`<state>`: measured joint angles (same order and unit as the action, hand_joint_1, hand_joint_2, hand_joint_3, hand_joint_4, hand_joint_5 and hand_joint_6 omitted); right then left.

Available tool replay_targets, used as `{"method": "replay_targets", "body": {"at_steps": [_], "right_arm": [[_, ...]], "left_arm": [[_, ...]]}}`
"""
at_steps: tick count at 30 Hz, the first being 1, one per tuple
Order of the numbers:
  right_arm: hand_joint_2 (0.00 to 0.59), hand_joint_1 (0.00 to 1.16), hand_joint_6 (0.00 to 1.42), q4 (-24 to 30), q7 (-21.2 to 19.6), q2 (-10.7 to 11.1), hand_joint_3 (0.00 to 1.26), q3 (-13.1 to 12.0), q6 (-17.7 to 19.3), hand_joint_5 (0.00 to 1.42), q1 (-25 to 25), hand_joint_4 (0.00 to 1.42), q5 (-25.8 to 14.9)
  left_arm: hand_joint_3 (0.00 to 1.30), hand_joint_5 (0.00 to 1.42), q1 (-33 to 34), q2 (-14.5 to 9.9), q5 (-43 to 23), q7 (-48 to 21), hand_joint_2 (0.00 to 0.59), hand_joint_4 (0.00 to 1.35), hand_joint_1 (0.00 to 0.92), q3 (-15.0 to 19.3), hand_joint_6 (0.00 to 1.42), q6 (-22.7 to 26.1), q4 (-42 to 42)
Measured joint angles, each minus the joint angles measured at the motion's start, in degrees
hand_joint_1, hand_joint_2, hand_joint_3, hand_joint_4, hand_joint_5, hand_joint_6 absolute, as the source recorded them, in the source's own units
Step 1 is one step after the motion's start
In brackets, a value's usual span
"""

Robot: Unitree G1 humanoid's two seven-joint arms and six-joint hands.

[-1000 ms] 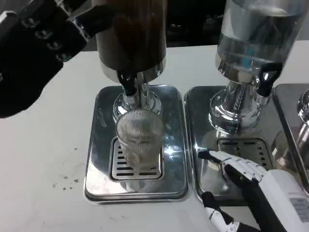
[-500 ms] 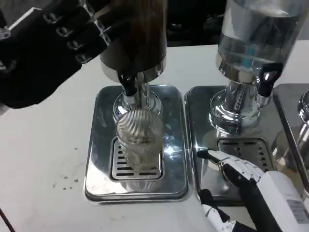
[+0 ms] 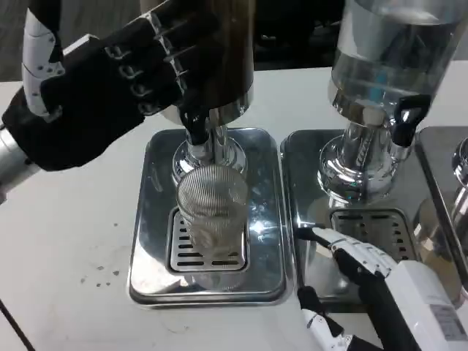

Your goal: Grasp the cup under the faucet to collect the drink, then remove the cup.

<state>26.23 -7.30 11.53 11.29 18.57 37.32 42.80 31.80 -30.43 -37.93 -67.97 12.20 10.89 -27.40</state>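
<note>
"How many things can you see?"

"One cup [image 3: 213,214], clear with little ridges. It stands on the grate of a shiny drip tray [image 3: 150,219], right under the black faucet [image 3: 194,126] of the dark drink tank [image 3: 219,51]. At three o'clock from it there is a second tray [image 3: 311,183] with a clear tank [image 3: 387,51] on top. A bit of a third tray peeks in at the far three o'clock edge. All of it sits on the white desk [image 3: 66,241]."

"How many hands do you have there?"

"Two. My left hand [image 3: 95,95] is up at ten o'clock from the cup. Its fingers [image 3: 172,44] reach to the dark tank. I cannot tell if they touch it or grip it. My right hand [image 3: 351,267] is low at four o'clock from the cup. Its fingers are spread apart and it holds nothing. One fingertip [image 3: 311,235] rests by the edge of the second tray."

"Is a hand on the cup?"

"No, the cup stands alone."
</note>
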Motion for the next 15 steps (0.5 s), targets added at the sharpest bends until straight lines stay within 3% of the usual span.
{"method": "replay_targets", "body": {"at_steps": [15], "right_arm": [[0.486,0.54,0.16,-0.77,-1.34,-0.72,0.26,1.04,-0.14,0.21,0.65,0.20,0.60]], "left_arm": [[0.07,0.06,2.37,2.40,7.36,-1.84,0.114,0.00,0.000,-1.78,0.00,-6.39,-6.96]]}}
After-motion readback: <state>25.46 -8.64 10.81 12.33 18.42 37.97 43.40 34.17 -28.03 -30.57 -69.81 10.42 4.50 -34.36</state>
